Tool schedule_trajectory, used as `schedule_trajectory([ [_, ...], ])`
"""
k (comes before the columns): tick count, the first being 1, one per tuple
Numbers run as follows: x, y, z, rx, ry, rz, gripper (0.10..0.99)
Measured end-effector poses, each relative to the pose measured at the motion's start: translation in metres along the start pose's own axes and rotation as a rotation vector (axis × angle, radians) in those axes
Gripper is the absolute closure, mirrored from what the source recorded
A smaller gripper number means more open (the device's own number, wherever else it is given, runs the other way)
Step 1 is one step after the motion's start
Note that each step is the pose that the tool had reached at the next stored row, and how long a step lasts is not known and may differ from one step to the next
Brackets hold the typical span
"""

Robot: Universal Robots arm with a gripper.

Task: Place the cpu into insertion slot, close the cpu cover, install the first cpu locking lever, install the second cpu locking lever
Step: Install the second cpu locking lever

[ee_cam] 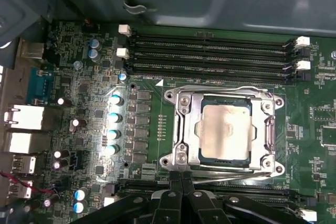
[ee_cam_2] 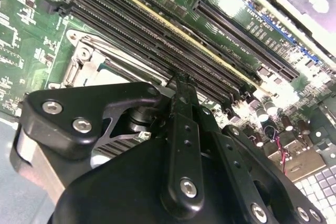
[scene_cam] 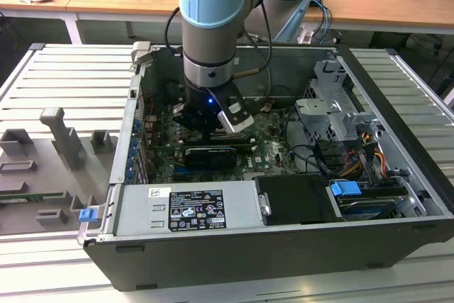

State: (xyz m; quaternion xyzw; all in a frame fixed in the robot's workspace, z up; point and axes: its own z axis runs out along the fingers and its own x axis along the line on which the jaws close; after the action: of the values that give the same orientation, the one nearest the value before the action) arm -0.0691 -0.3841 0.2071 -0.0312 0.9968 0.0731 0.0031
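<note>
My gripper point(ee_cam: 181, 182) sits low inside the open computer case point(scene_cam: 397, 175), its two slim fingers point(ee_cam: 175, 192) pressed together with nothing between them, tips resting right at the lower edge of the socket at the bottom centre of the first wrist view. The cpu point(ee_cam: 224, 129) already lies in its slot, right of centre in that view, its pale metal top showing through the window of the cpu cover point(ee_cam: 181, 129), which is folded down flat around it. So seating the chip and closing the cover look done to me. A thin wire locking lever point(ee_cam: 226, 167) runs along the socket's lower edge just beside my fingertips, and another traces the upper edge; I cannot tell whether either is fully hooked, so the lever work seems to be the stage I am at. In the exterior view my arm point(scene_cam: 213, 5) reaches straight down over the motherboard point(ee_cam: 89, 77), left of the frame's centre
</note>
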Motion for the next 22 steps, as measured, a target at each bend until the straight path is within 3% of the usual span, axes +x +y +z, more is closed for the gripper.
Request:
schedule_trajectory([
  [1,0.0005,-0.0005,-0.0001,-0.003,-0.0002,0.0,0.98],
  [3,0.0023,-0.0037,-0.0006,-0.019,-0.0013,0.0,0.98],
  [6,0.0038,-0.0106,-0.0016,-0.061,-0.0039,0.0,0.98],
  [7,0.004,-0.0117,-0.0017,-0.068,-0.0043,0.0,0.98],
  [12,0.0076,-0.0137,-0.0006,-0.078,-0.0066,-0.003,0.98],
  [16,0.0105,-0.0141,0.0022,-0.091,-0.0141,-0.01,0.98],
  [20,0.0112,-0.0143,0.0041,-0.115,-0.0194,-0.018,0.98],
  [22,0.0121,-0.0143,0.0049,-0.121,-0.0211,-0.019,0.98],
])
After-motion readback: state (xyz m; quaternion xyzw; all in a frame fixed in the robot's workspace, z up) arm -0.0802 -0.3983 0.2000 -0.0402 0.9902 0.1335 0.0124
